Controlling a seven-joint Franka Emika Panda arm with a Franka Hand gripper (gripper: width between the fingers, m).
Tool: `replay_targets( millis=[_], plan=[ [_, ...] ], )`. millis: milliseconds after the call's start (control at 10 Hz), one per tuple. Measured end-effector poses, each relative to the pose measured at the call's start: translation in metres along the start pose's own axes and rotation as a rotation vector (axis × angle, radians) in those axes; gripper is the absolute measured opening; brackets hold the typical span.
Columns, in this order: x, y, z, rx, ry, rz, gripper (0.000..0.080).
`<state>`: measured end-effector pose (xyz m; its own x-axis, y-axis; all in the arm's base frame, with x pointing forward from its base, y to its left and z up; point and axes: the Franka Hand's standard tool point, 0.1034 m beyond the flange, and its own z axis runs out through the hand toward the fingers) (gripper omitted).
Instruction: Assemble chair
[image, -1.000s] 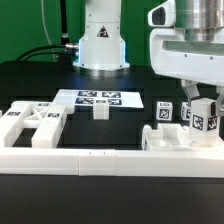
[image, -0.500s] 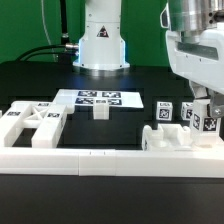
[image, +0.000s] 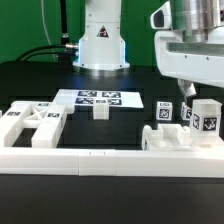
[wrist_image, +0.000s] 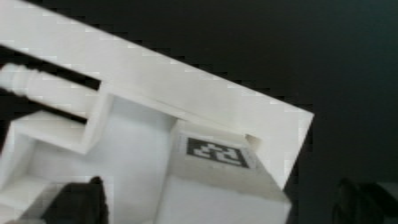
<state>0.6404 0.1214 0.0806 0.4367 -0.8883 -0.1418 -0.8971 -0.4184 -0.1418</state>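
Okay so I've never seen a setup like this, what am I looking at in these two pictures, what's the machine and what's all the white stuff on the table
The machine is a robot arm. Its white base stands at the back of a black table, and its two-finger gripper hangs at the exterior view's right.

One picture comes from a camera off the arm that sees the whole scene. The other comes from a camera on the wrist, very close to a white part with a square tag.

The chunky white pieces are chair parts:
- a framed panel at the exterior view's left
- a short post in the middle
- a cluster under the gripper

The flat tagged sheet is the marker board. A long white rail runs along the front.

The pictures show the gripper open, not gripping the tagged post.
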Motion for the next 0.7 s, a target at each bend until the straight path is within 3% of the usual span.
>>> replay_targets(
  millis=[300,500,700],
  plan=[
    [0.0002,0.0001,0.0000,0.000,0.000,-0.209,0.0648],
    [0.0010,0.0016,-0.0010,-0.043,0.022,-0.493,0.0648],
    [0.0030,0.0025,-0.0011,-0.056,0.029,-0.691,0.0648]
  ],
)
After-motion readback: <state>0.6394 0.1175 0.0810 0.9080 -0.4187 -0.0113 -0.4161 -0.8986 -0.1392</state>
